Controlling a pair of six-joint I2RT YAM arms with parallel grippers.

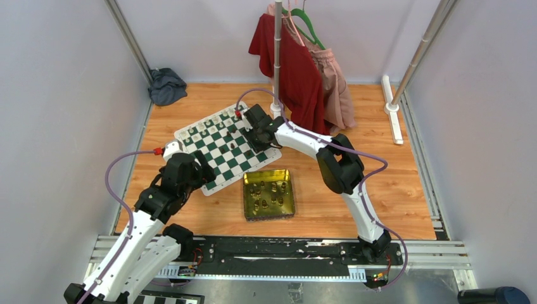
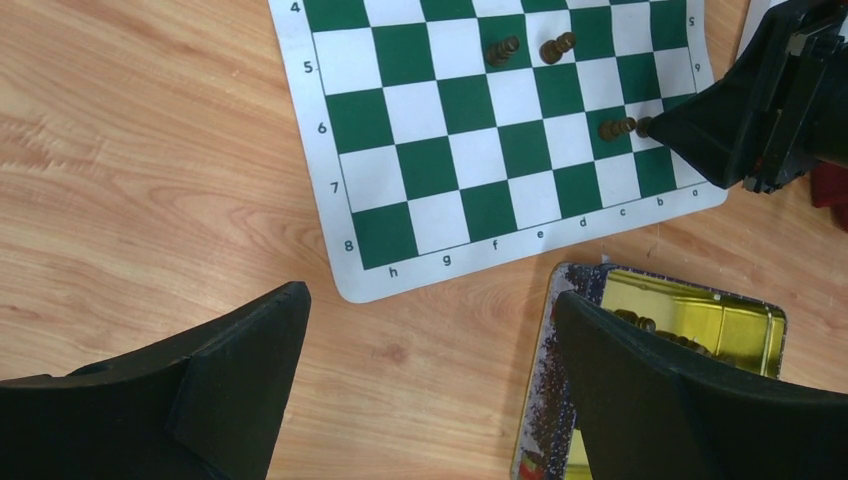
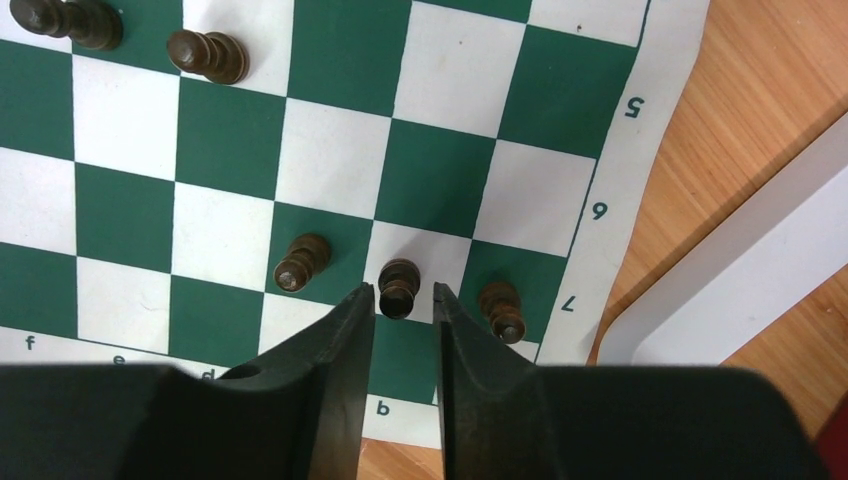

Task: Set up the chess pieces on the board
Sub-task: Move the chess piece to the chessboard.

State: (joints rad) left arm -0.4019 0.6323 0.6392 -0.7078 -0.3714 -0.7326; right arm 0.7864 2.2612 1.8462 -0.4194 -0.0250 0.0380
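Overhead view: chess pieces (image 1: 232, 145) on the board (image 1: 221, 161) are too small to tell kind, same for those in the tin (image 1: 246, 196). Right jaws cover the board's upper-right edge, left jaws its lower-left edge. Left arm (image 1: 126, 247) cut off at bottom left of frame. Left wrist view: board runs off the top edge. One dark piece (image 2: 643, 127) at right is half hidden behind the right jaws. Tin sits partly behind a black finger (image 2: 680, 410), clipped by the bottom edge, contents barely showing. Right wrist view: board cut at top and left. Left one of the dark pair (image 3: 65, 20) at upper left is clipped by the top edge. For the dark piece (image 3: 400, 288) between the right jaws, contact cannot be told.
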